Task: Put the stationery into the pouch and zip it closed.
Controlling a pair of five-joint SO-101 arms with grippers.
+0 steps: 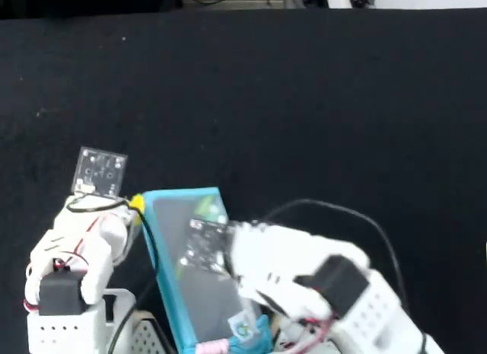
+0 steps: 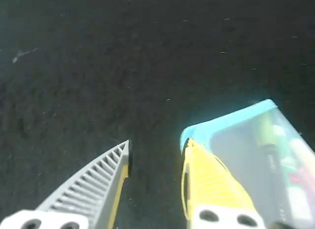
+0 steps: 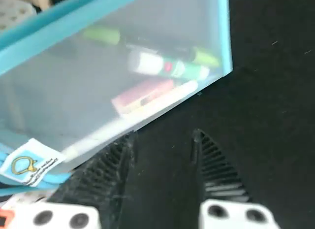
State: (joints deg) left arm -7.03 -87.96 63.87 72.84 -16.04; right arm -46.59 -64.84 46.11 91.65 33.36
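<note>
Beside the pouch [image 2: 246, 135], left gripper [image 2: 157, 144] gapes — empty.

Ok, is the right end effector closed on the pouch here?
No, the right end effector is open beside the pouch, with only black table between its fingers.

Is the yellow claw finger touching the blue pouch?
Cannot tell. In the left wrist view the yellow finger of the left claw sits at the pouch corner with no visible gap, but it may hover just above it.
</note>
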